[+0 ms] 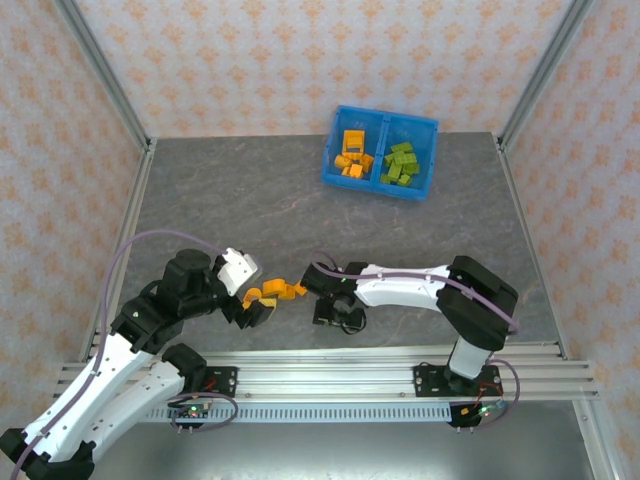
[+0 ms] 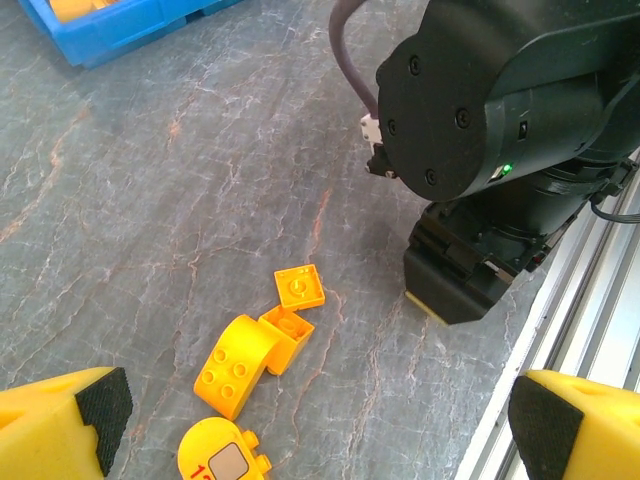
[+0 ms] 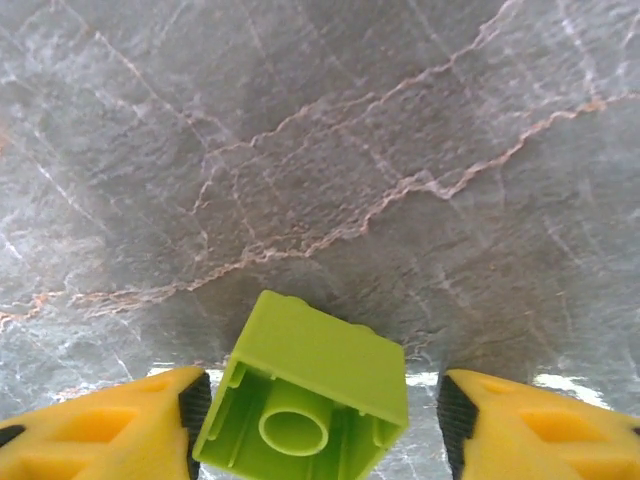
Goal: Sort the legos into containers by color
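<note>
A lime green lego (image 3: pixel 315 385) lies on its side on the table between the fingers of my right gripper (image 3: pixel 322 415). The left pad (image 3: pixel 195 410) touches it, while a gap separates it from the right pad (image 3: pixel 455 415). In the top view this gripper (image 1: pixel 335 312) points down at the table near the front rail. Several orange legos (image 2: pixel 285 335) lie loose below my left gripper (image 2: pixel 325 420), which is open and holds nothing. In the top view they (image 1: pixel 275 293) sit just right of that gripper (image 1: pixel 255 305). The blue bin (image 1: pixel 370 187) holds orange legos (image 1: pixel 352 153) in its left container and green legos (image 1: pixel 402 163) in its right.
The right arm's black wrist (image 2: pixel 470 280) stands close to the right of the orange pieces. The aluminium front rail (image 1: pixel 330 365) runs near both grippers. A corner of the blue bin (image 2: pixel 120 25) shows far off in the left wrist view.
</note>
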Robot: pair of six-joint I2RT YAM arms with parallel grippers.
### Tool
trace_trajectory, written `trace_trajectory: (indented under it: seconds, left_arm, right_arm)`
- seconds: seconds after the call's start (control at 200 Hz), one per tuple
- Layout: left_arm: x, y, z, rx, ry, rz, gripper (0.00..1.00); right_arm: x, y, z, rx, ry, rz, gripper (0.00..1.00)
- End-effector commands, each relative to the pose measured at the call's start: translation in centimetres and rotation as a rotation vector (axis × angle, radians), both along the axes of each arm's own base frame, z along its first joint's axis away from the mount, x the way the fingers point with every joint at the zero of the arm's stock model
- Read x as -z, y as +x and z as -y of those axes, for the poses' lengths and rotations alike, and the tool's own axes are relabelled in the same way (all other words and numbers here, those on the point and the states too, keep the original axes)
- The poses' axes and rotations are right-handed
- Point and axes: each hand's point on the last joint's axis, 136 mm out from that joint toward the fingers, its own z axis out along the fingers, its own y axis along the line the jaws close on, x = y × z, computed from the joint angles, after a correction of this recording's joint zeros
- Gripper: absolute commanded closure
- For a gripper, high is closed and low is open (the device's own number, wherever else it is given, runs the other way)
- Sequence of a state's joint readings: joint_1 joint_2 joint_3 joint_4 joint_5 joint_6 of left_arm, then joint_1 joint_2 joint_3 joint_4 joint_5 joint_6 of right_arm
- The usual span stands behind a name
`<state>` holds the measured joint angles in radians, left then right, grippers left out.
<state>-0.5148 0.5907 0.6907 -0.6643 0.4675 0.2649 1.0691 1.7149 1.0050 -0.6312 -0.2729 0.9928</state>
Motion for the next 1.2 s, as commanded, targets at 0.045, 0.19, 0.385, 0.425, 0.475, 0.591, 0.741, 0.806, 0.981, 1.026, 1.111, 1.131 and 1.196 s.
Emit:
trace_trajectory:
  seconds: [0.045, 0.19, 0.385, 0.425, 0.475, 0.591, 0.741, 0.806, 0.981, 1.026, 1.111, 1.131, 1.196]
  left_arm:
    - [0.0, 0.2, -0.3, -0.002, 0.013, 0.039, 0.00]
    - [-0.2, 0.1, -0.3, 0.005, 0.008, 0.045, 0.00]
    - [-0.9, -1.1, 0.9, 0.094, -0.047, 0.055, 0.00]
    - [-1.0, -1.2, 0.9, 0.100, -0.054, 0.061, 0.00]
    - [-1.1, -1.3, 0.9, 0.102, -0.057, 0.070, 0.00]
    - [-1.2, -1.3, 0.7, 0.094, -0.053, 0.081, 0.00]
    - [-1.4, -1.4, 0.6, 0.096, -0.052, 0.089, 0.00]
    - [-1.6, -1.5, 0.6, 0.101, -0.053, 0.091, 0.00]
    - [-2.1, -1.5, 0.0, 0.075, -0.049, 0.136, 0.00]
    - [-2.1, -1.3, -0.4, 0.054, -0.037, 0.145, 0.00]
    - [-1.9, -0.4, -1.4, -0.018, -0.004, 0.157, 0.00]
    - [-1.8, -0.2, -1.7, -0.042, 0.006, 0.157, 0.00]
    - [-1.8, 0.2, -2.1, -0.072, 0.015, 0.160, 0.00]
  right_arm:
    - [1.2, 1.2, -1.4, 0.009, 0.024, 0.057, 0.51]
    - [0.2, 1.8, -0.7, 0.017, 0.015, 0.107, 0.58]
    - [-5.3, 5.8, 0.8, 0.017, -0.002, 0.356, 0.65]
    - [-6.6, 7.1, 1.2, 0.023, 0.001, 0.402, 0.65]
    - [-8.2, 9.0, 1.5, 0.051, 0.028, 0.444, 0.66]
    - [-12.1, 13.5, 2.6, 0.076, 0.054, 0.542, 0.67]
    - [-16.7, 20.3, 6.2, 0.137, 0.008, 0.677, 0.68]
    - [-18.0, 23.4, 8.0, 0.172, -0.002, 0.711, 0.68]
    - [-19.6, 32.1, 13.3, 0.289, -0.049, 0.752, 0.69]
    - [-19.4, 34.1, 14.5, 0.322, -0.050, 0.747, 0.69]
    - [-18.3, 38.0, 17.1, 0.392, -0.058, 0.730, 0.70]
    - [-17.8, 38.7, 17.6, 0.404, -0.057, 0.719, 0.70]
    - [-16.3, 41.2, 18.9, 0.444, -0.040, 0.684, 0.71]
